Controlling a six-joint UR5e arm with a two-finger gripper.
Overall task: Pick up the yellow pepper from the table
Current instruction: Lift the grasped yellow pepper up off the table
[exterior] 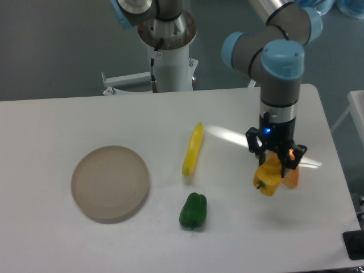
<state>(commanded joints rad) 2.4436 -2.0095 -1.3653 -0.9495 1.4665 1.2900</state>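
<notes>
The yellow pepper (pixel 269 178) is a small blocky yellow-orange piece at the right of the white table (pixel 68 119). It is tilted, with its dark stem pointing down and to the left. My gripper (pixel 276 160) comes down onto it at a slant, and its black fingers (pixel 256 149) are closed on the pepper's upper part. The pepper looks held well above the tabletop; its top is hidden between the fingers.
An orange wedge-shaped piece (pixel 293 178) lies right behind the pepper, partly hidden. A long slim yellow piece (pixel 193 149) and a green pepper (pixel 193 211) lie mid-table. A round tan plate (pixel 110 182) sits at the left. The table's right edge is close.
</notes>
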